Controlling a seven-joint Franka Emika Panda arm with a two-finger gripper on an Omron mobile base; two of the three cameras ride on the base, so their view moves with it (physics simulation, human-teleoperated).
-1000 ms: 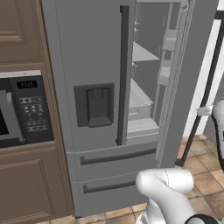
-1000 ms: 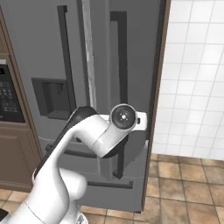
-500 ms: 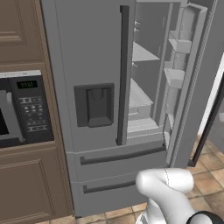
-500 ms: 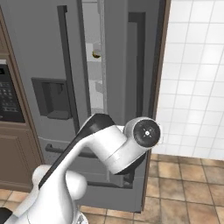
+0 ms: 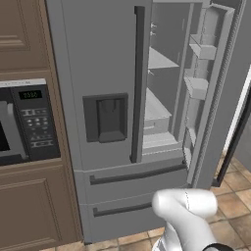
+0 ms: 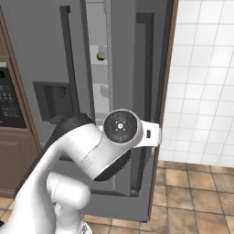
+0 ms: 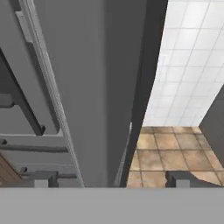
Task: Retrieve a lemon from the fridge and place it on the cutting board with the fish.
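My fingers [image 7: 109,179] stand wide apart with nothing between them: the two dark tips show at the bottom of the hand view, one on either side of the edge of the fridge's right door [image 7: 118,87], and neither touches it. The fridge [image 5: 98,59] stands before me with its left door shut and its right door swung open, so that the pale shelves [image 5: 157,105] and the door bins [image 5: 201,49] show from the left base view. From the right base view I look through the narrow gap between the doors and see the lemon [image 6: 99,56], a small yellow spot high up on a shelf inside, partly hidden by the door edge. A black microwave [image 5: 24,122] sits in the wooden cabinets to the left of the fridge. White wall tiles [image 6: 205,68] and a tan tiled floor [image 6: 196,192] lie to the right.
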